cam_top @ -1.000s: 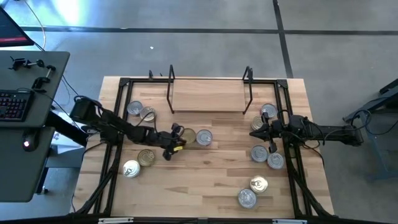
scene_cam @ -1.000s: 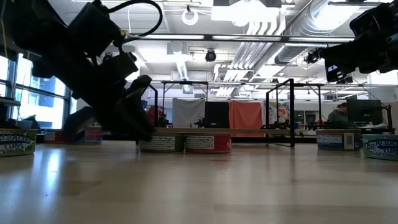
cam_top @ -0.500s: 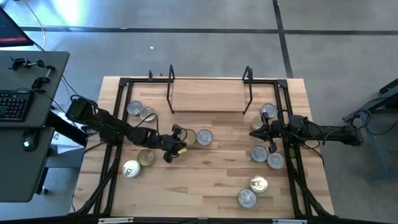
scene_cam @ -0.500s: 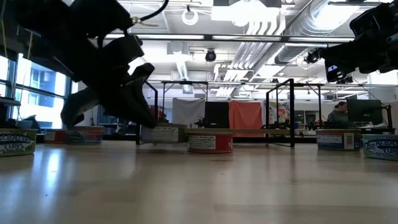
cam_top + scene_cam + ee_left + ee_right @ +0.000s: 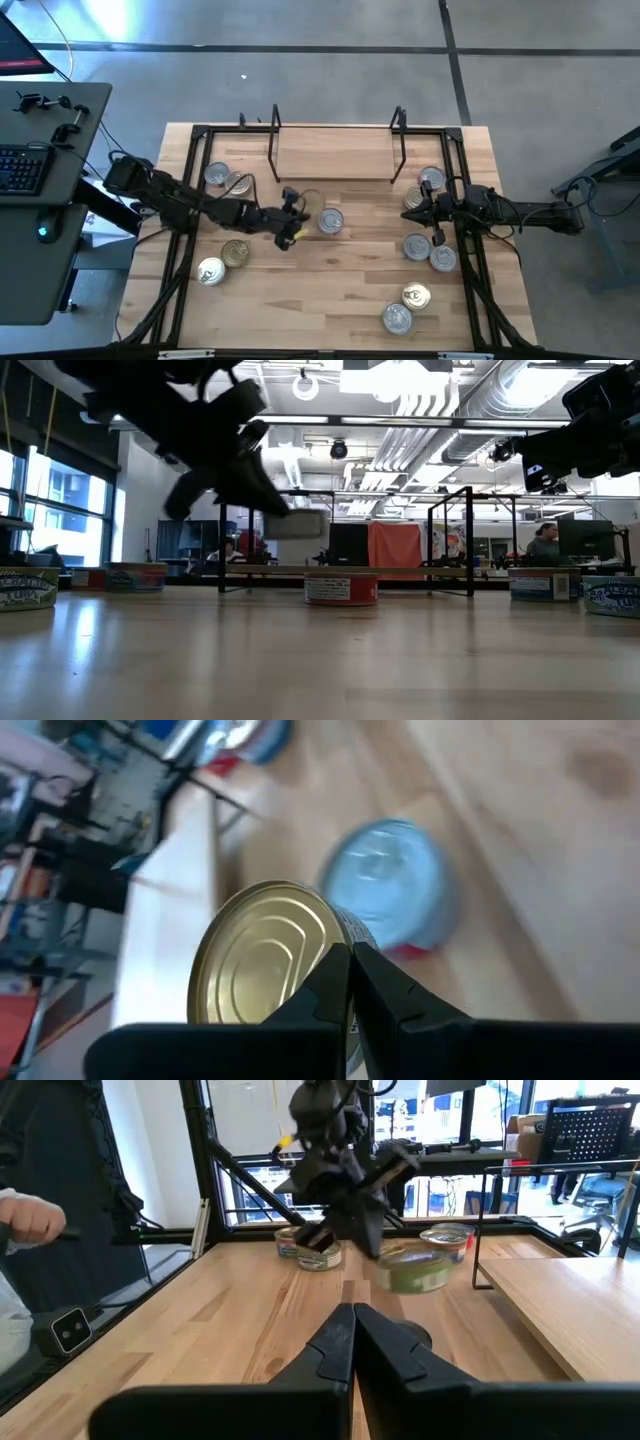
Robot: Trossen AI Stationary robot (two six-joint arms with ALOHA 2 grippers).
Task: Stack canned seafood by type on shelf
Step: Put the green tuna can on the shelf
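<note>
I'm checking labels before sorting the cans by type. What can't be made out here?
- Held gold-lidded can: label hidden behind the left tool, left wrist view.
- Can on table: label print too small, low view.
- Cans by right tool: only lids show, high view.

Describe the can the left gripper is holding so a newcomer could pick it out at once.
Start at the shelf at the table's far edge, then look just in front of its left end, where the left gripper is shut on the gold-lidded can. It is the only can off the table; the silver-lidded can beside it sits on the wood.
</note>
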